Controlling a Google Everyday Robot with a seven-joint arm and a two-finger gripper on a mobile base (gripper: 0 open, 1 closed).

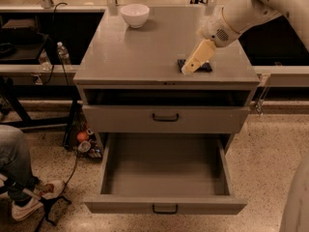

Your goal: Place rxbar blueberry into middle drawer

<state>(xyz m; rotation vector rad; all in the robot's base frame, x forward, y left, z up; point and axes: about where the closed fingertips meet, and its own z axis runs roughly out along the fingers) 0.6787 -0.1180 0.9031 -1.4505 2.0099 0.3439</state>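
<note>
The rxbar blueberry (203, 67) is a dark blue bar lying flat on the grey cabinet top near its front right; most of it is hidden behind the gripper. My gripper (189, 70) hangs from the white arm coming in from the upper right, its tan fingers pointing down and left, with the tips at the bar's left end. The middle drawer (165, 206), the lowest one, is pulled fully open below and is empty inside.
A white bowl (134, 14) stands at the back of the cabinet top (130, 57). The drawer above (165, 118) is shut. A seated person's leg and shoe (21, 197) are at the lower left. Bottles and cables lie left of the cabinet.
</note>
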